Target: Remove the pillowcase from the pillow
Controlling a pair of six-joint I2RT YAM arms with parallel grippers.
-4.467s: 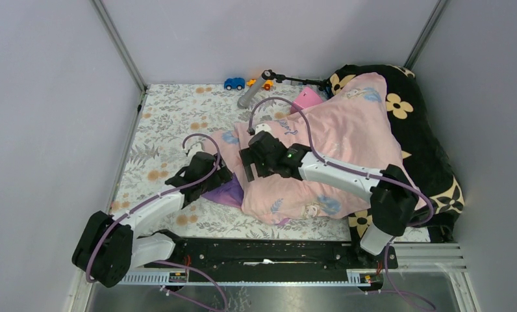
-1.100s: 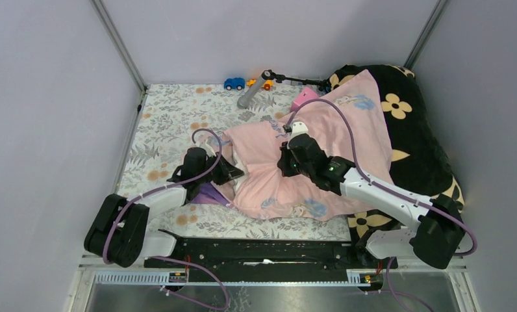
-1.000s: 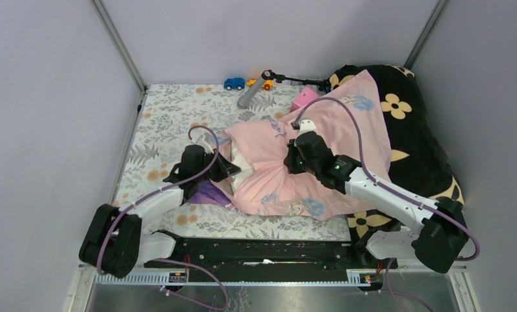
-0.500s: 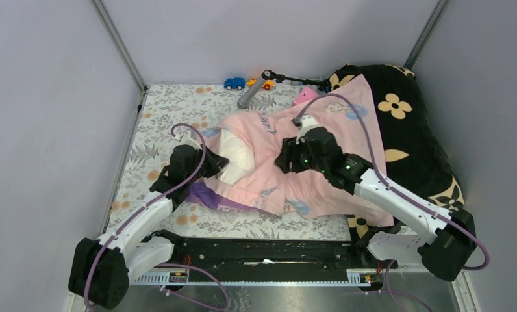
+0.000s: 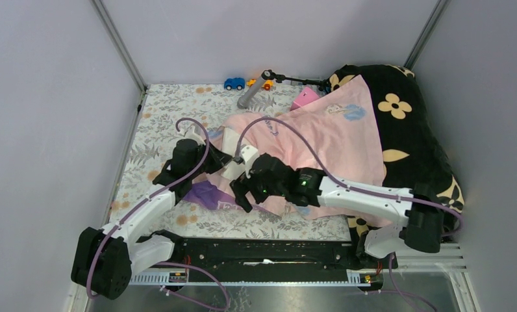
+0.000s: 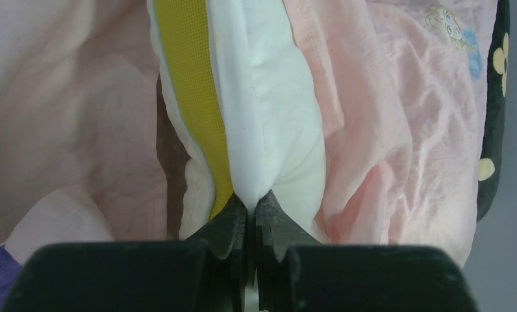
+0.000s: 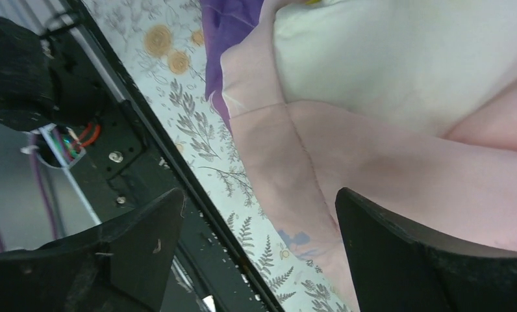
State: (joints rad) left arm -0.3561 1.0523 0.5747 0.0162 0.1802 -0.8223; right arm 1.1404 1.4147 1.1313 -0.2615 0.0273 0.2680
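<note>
Corner of pillow [image 6: 262,130] clamped between left jaws; right jaws wide over pillowcase [image 7: 321,149].

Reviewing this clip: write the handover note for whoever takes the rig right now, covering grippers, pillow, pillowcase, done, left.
Left gripper: jaws shut on the pillow corner beside its yellow trim.
Right gripper: jaws open, empty, over the pillowcase near hem.
Done: pillow corner exposed at the case's left opening.
Left: grip the case, likely pull it rightward off the pillow.
</note>
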